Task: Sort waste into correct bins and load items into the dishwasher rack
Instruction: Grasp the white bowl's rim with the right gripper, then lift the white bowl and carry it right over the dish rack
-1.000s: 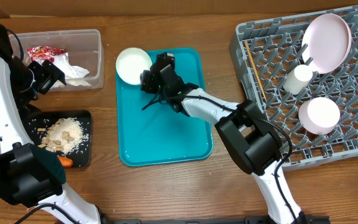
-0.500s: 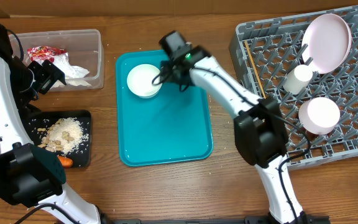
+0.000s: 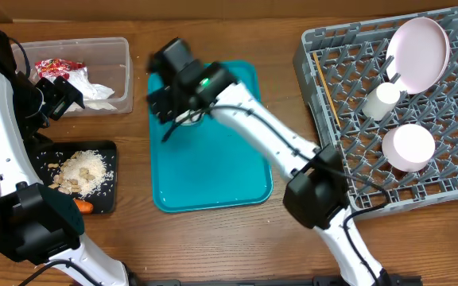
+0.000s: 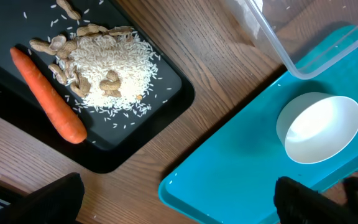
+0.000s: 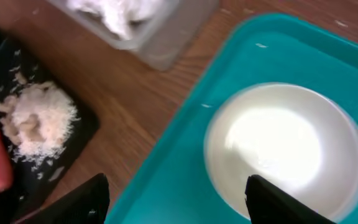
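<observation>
Grey dishwasher rack: loaded with pink plate, white cup, pale bowl and wooden stick.
Clear tub: napkins, red wrapper.
Black tray: rice, carrot.
Outstanding, by my reckoning: one white bowl, resting on teal tray mid-worktop.
Right gripper: over the bowl, jaws parted, empty.
Left gripper: jaws spread wide, empty.

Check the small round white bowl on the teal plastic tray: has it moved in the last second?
Yes. The white bowl shifted down-right off the upper-left rim of the teal tray, fully inside it.
</observation>
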### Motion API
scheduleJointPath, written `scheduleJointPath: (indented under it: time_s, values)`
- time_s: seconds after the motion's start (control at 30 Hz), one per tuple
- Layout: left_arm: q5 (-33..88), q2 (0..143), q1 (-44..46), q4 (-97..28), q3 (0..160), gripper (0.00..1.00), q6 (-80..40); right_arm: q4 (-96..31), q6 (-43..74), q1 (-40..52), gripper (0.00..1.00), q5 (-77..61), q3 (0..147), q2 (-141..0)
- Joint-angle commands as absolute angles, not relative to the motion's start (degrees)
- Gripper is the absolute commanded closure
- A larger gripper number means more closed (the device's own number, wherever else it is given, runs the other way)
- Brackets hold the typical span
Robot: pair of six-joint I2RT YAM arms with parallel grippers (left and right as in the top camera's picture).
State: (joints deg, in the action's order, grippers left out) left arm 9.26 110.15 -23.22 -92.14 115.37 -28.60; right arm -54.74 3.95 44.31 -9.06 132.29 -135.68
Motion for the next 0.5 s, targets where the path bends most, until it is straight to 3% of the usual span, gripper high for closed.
scheduleJointPath:
  time_s: [0.0,0.47]
  values:
    - [9.45,108.64,-22.81,-92.23,115.22,0.0,-29.39,-52.34,-3.99,46.09,0.3,-2.55,131.94,-138.89]
    - [9.45,108.64,-22.81,-92.23,115.22,0.0,-29.39,-50.85,-3.9,45.74,0.44,-0.49,131.9,-145.86]
